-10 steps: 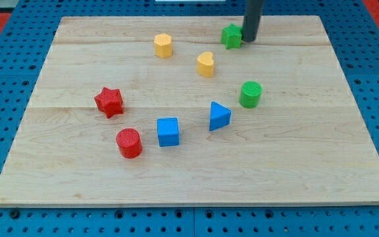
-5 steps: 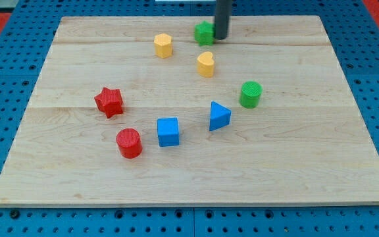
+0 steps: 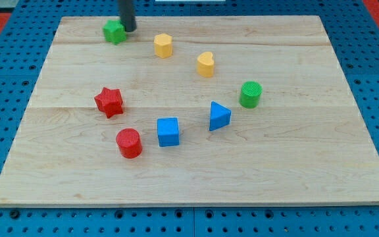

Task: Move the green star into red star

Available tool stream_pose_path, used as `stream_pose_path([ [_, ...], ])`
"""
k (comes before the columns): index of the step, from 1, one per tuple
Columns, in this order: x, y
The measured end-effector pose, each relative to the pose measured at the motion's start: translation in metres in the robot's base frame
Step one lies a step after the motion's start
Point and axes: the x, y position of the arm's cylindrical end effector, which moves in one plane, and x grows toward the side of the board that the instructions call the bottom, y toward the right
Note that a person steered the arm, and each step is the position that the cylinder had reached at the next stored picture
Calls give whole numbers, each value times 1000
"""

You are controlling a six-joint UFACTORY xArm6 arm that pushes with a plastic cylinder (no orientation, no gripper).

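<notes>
The green star [image 3: 114,31] lies near the view's top left on the wooden board [image 3: 295,164]. My tip [image 3: 129,29] touches the star's right side. The red star [image 3: 109,101] lies well below the green star, toward the board's left middle. The rod comes down from the view's top edge.
A yellow hexagon block [image 3: 163,45] and a yellow heart block [image 3: 206,64] lie right of my tip. A green cylinder [image 3: 250,94], a blue triangle [image 3: 218,116], a blue cube [image 3: 168,131] and a red cylinder [image 3: 129,143] lie lower down.
My tip has slid to the view's left along the board's top, pushing the green star from right of the yellow blocks to the top left. The other blocks have not moved.
</notes>
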Motion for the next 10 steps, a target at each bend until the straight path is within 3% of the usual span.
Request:
stream_pose_path([
  [2, -20, -36],
  [3, -4, -65],
  [6, 68, -50],
  [8, 49, -15],
  [10, 92, -1],
])
